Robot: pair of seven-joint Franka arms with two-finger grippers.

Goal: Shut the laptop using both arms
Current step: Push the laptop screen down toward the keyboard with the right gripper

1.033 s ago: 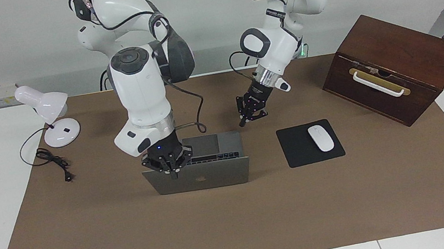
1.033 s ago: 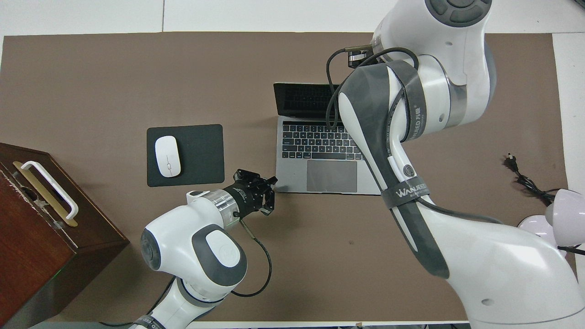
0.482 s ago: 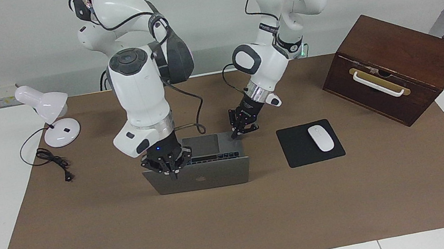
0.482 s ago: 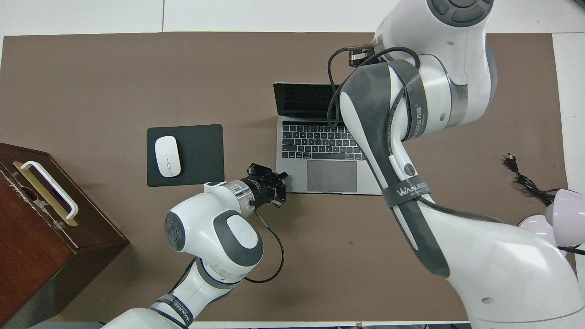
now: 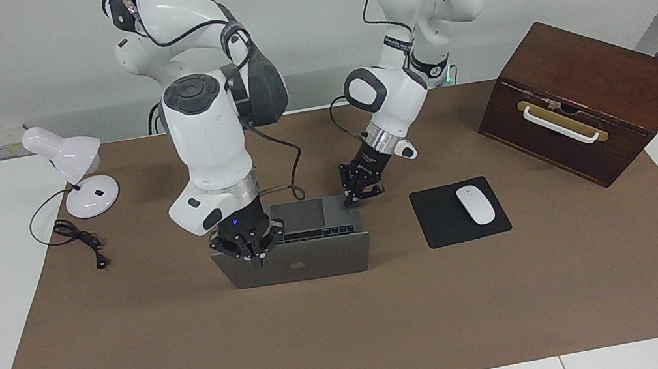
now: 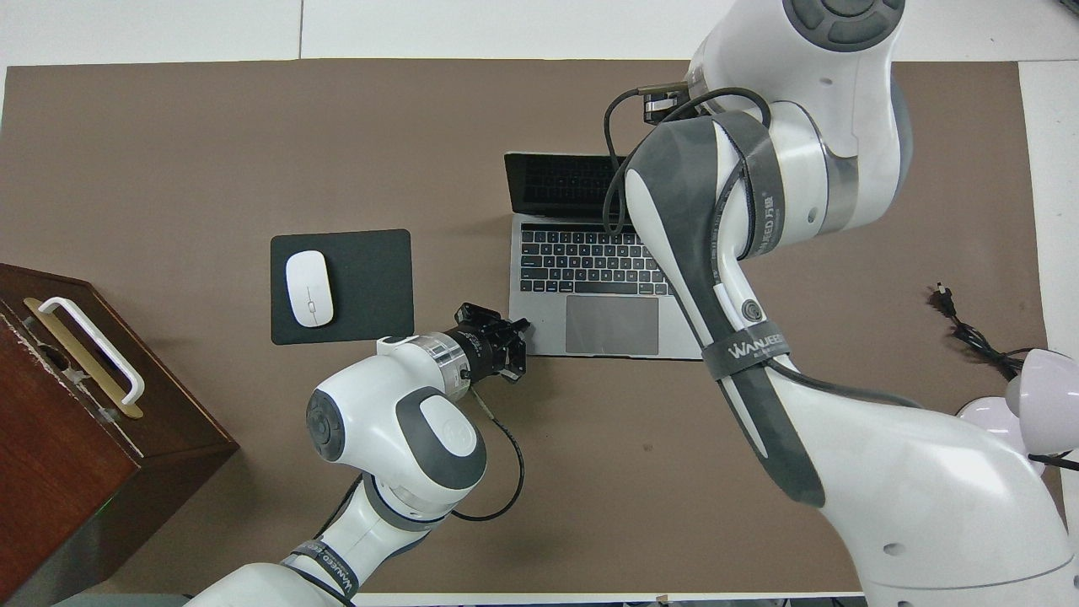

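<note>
With the laptop point(image 5: 305, 241) open mid-mat, the clenched, empty right gripper point(image 5: 254, 254) sits at its lid's top edge and the clenched, empty left gripper point(image 5: 352, 197) at the base's six-o'clock corner, overhead; next, bracing and pushing down.

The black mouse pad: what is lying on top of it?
On the black mouse pad lies one white mouse, toward the wooden box's end. The rest of its top is bare; whatever is beneath it is hidden.
</note>
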